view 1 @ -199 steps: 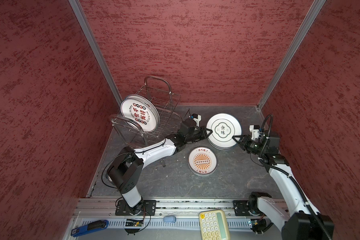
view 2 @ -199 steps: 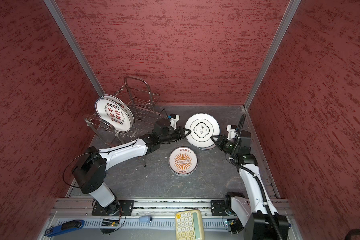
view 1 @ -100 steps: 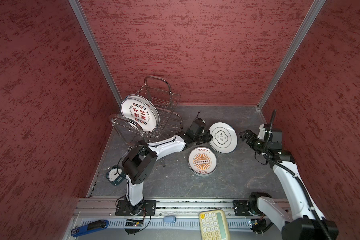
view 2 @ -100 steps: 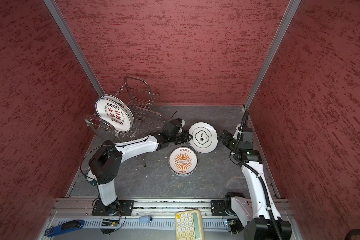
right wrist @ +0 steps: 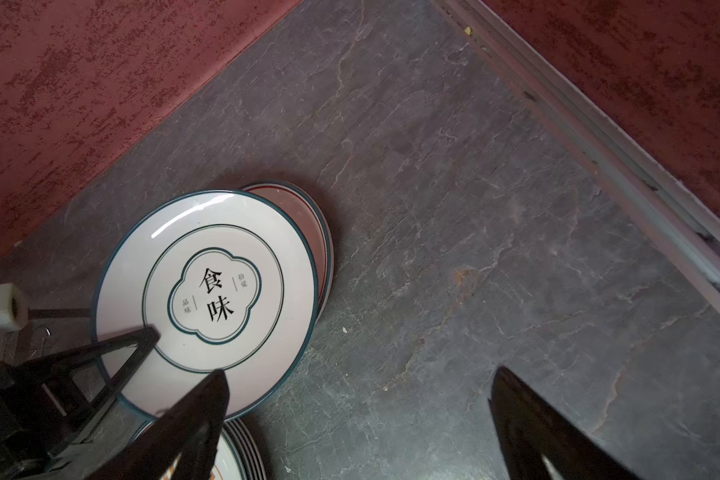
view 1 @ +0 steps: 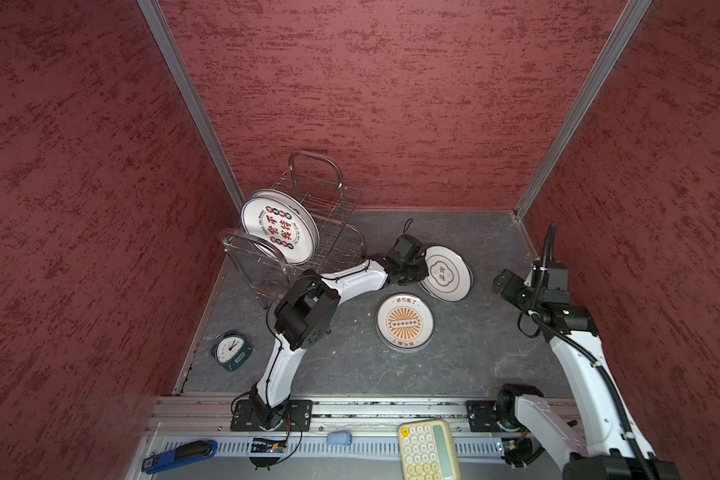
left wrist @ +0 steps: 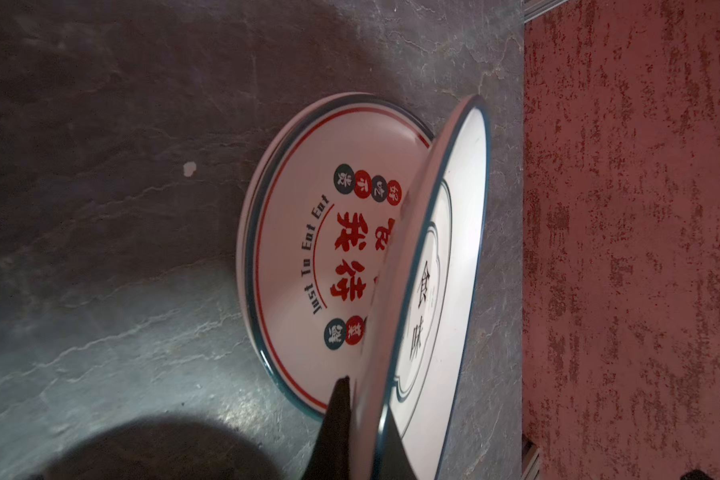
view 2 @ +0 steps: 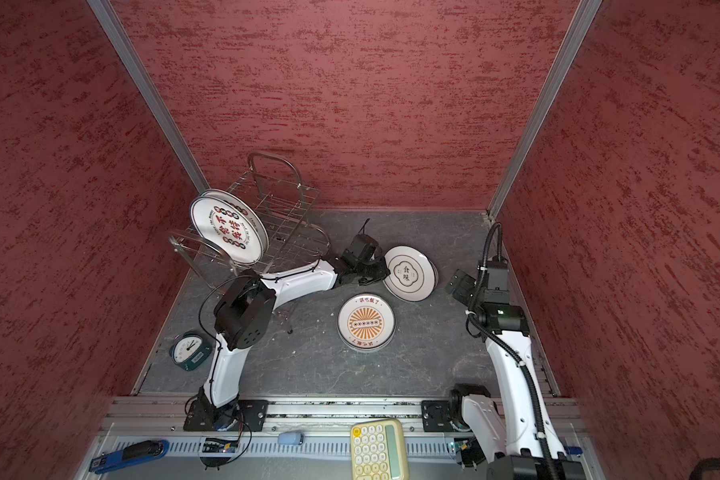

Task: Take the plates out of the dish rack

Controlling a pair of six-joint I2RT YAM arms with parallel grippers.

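Pinching a tilted plate (view 1: 445,272) by its rim in the closed left gripper (view 1: 420,274) near the dish rack (view 1: 337,195), likely for stacking on the flat plate (left wrist: 308,249), with right gripper (right wrist: 358,380) wide open, empty.

Lab test cell: red walls (view 1: 371,104), aluminium rail (view 1: 371,415).

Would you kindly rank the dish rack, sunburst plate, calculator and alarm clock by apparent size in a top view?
1. dish rack
2. sunburst plate and calculator: they look alike; the calculator is nearer the camera and cut off by the frame, so unranked
3. alarm clock
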